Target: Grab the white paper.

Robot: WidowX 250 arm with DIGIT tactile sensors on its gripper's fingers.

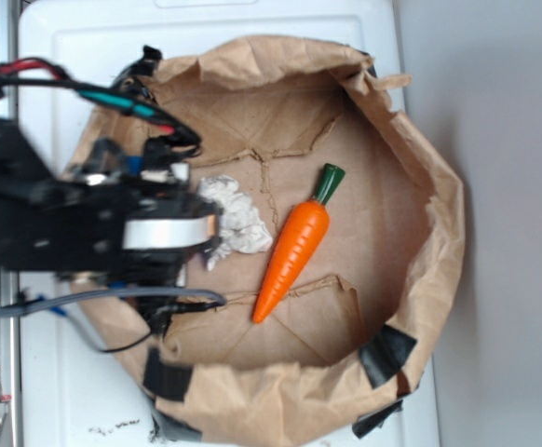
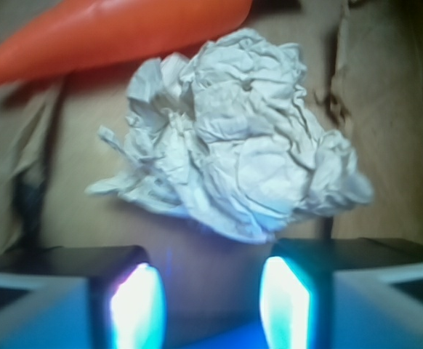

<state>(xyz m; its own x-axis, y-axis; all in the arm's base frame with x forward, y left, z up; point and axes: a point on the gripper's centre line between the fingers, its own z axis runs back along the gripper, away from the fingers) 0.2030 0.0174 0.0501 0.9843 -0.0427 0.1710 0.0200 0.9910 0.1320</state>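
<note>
The white paper (image 1: 234, 222) is a crumpled off-white wad lying on the flattened floor of the brown bag, left of the orange carrot (image 1: 294, 247). In the wrist view the white paper (image 2: 233, 138) fills the middle, just beyond the fingertips, with the carrot (image 2: 117, 33) behind it. My gripper (image 2: 210, 298) is open, its two fingers apart with bare bag floor between them, and the wad's near edge sits just ahead of the gap. In the exterior view the gripper (image 1: 196, 219) reaches in from the left, right at the wad's left side.
The brown paper bag (image 1: 420, 186) forms a raised crumpled wall around the work area, patched with black tape (image 1: 387, 354). It rests on a white surface (image 1: 85, 37). Cables (image 1: 113, 93) hang off the arm at the left.
</note>
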